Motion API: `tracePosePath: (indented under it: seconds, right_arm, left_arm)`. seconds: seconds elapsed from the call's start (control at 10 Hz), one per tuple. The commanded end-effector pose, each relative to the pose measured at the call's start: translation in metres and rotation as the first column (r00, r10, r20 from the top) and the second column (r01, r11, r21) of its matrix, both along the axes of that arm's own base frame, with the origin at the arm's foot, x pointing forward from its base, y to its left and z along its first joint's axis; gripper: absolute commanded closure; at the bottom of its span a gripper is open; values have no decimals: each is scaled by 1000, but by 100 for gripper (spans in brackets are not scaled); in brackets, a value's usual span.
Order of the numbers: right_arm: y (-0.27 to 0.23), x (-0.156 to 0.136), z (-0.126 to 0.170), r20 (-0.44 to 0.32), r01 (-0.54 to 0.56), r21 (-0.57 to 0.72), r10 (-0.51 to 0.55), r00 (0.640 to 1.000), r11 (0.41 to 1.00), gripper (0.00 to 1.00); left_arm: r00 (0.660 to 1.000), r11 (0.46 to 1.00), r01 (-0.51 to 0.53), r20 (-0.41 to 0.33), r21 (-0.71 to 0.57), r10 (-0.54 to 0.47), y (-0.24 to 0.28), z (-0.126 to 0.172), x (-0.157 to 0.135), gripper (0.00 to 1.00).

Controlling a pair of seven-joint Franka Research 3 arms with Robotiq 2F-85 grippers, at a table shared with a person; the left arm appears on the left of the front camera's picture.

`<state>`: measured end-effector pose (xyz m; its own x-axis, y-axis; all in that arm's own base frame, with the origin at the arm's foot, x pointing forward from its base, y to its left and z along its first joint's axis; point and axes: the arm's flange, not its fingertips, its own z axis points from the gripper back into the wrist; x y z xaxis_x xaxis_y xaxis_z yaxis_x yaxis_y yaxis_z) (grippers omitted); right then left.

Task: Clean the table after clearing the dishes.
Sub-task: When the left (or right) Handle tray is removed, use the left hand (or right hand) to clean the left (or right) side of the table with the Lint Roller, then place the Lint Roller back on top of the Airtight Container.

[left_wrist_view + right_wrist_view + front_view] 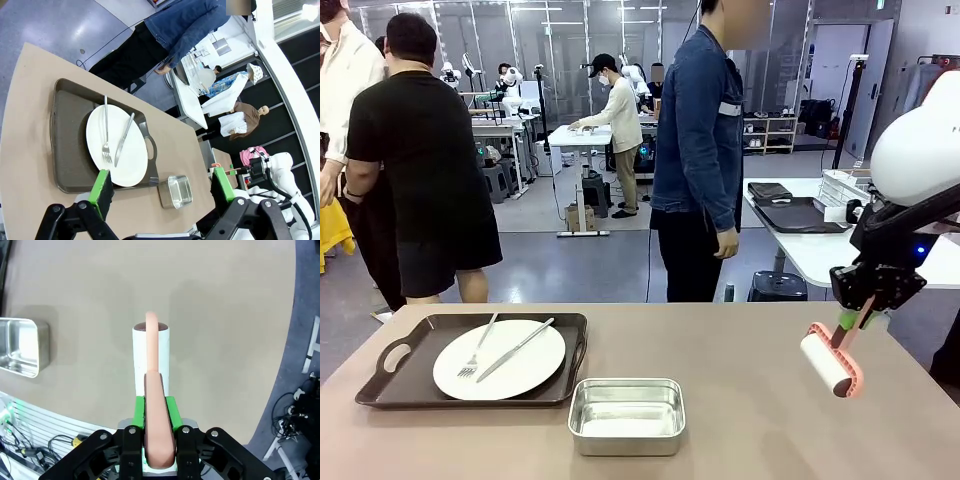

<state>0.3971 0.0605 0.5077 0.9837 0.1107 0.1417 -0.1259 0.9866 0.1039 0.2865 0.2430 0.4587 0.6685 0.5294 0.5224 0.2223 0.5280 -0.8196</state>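
The brown surface (750, 400) runs the whole width of the front view. On its left part, close to the far edge and the left edge, sits a dark handled tray (390, 385). The tray carries one round white plate (520, 375), and a fork (478, 350) and a knife (515, 350) lie side by side across the plate. Just beside the tray's near right corner stands a small square steel pan (626, 415), its shiny bottom bare.

From the pan to the right edge the top is open. There the right tool (855, 315) is pinched on the pink handle of a lint roller (827, 365), whose white roll hangs low over the surface. I cannot tell whether the roll touches.

A person (700, 130) in a denim jacket stands beyond the far edge, with a white table (800, 250) behind.

The right wrist view looks down the roller's handle between the green pads of the right tool (155, 410), with the pan's corner off to one side. The left wrist view looks out across the table into the room, with the left tool (161, 185) spread wide but held back from the tray and the plate.
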Motion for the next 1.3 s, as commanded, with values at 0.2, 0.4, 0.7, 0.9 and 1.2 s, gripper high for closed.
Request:
tracePosePath:
  seconds: [0.2,0.4,0.7,0.9,1.2]
  right_arm:
    - [0,0,0,0,0,0,0,1000,1000,79]
    - [0,0,0,0,0,0,0,1000,1000,79]
    - [0,0,0,0,0,0,0,1000,1000,79]
    - [0,0,0,0,0,0,0,1000,1000,79]
    - [0,0,0,0,0,0,0,1000,1000,79]
  left_arm:
    - [1000,1000,10,17,-1,-10,2,2,-1,0]
    - [1000,1000,10,17,-1,-10,2,2,-1,0]
    - [1000,1000,10,17,-1,-10,2,2,-1,0]
    - [1000,1000,10,17,-1,-10,2,2,-1,0]
    - [1000,1000,10,17,-1,-10,2,2,-1,0]
